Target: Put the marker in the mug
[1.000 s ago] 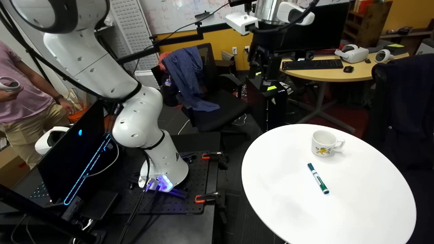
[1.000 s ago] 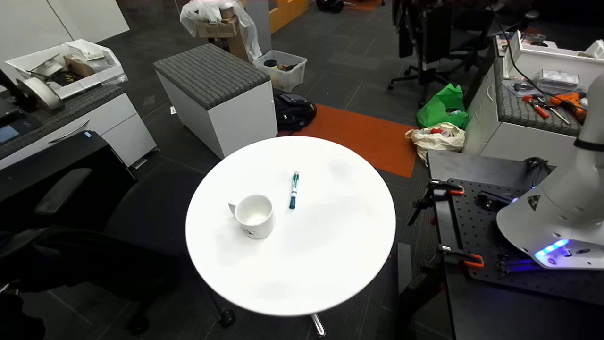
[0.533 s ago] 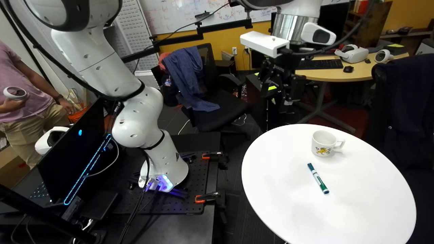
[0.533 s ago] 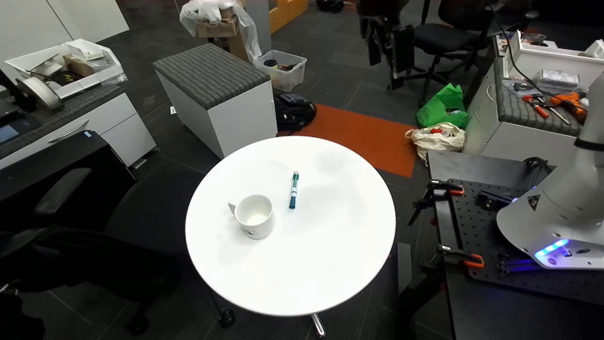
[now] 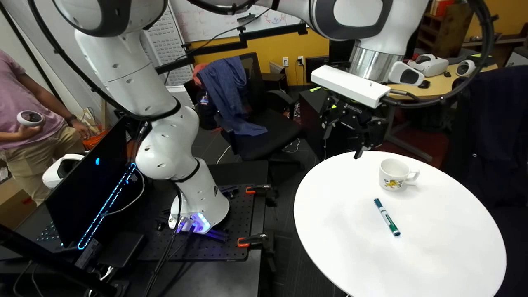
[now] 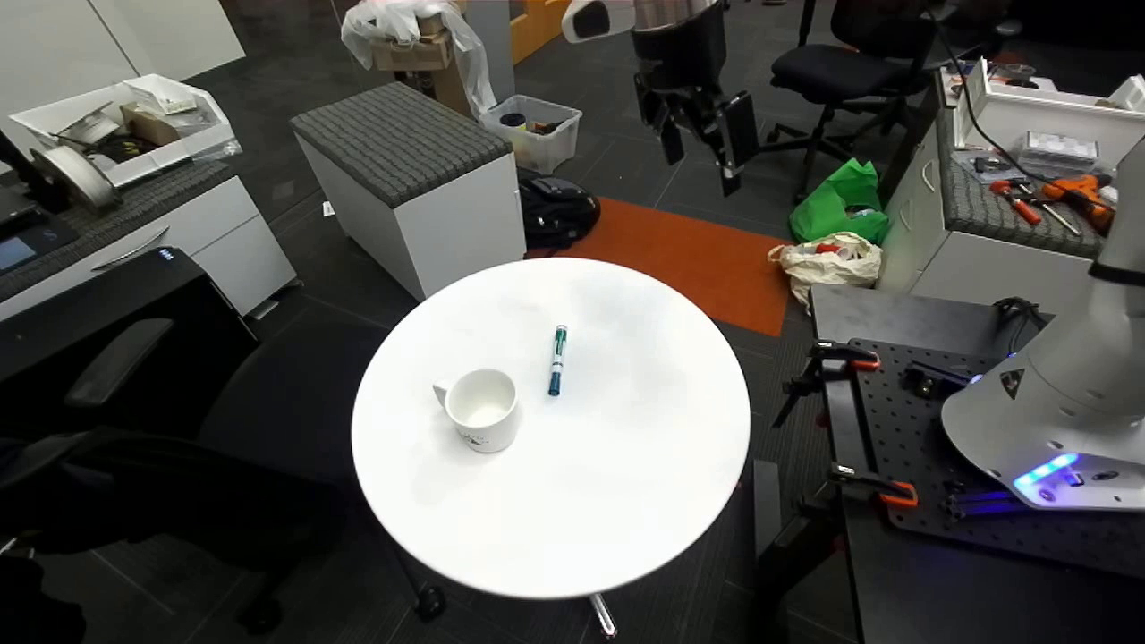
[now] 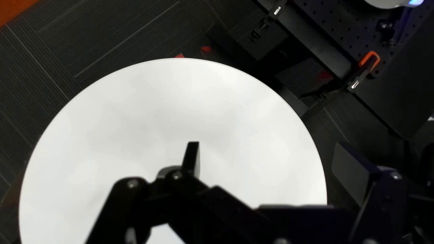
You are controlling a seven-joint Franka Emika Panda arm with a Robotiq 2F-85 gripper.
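The arm [image 5: 142, 88] leans up from its base [image 5: 208, 202], runs along the top edge of an exterior view and comes down on the right side, where the silver-collared wrist [image 5: 373, 64] tips a little and points the gripper [image 6: 702, 165] downward. A white camera bar [image 5: 350, 86] sits across the wrist, with a black cable [image 5: 482, 24] looping beside it. The jaws are spread wide apart, in mid-air, and have hold of nothing; in the wrist view one side shows against the bench [image 7: 135, 101], the other against the dark floor [image 7: 118, 27] past its rim. On the one round white bench lies one marker [image 5: 387, 216], flat, near the mug [image 5: 390, 175] but not touching it, the dark blue end toward the mug and the green end farther off. There is one mug, upright, with one handle [image 5: 416, 175] and, in an exterior view, one yellow figure [image 5: 393, 183] on its side. Two orange-and-black clamps [image 5: 258, 238] sit at the edge of the perforated black plate [image 5: 214, 251] under the base, seen in both exterior views. One person [image 5: 24, 95] stands at the left with one white controller [image 5: 31, 118], and one blue cloth [image 5: 233, 90] hangs over an office chair [image 5: 268, 142].
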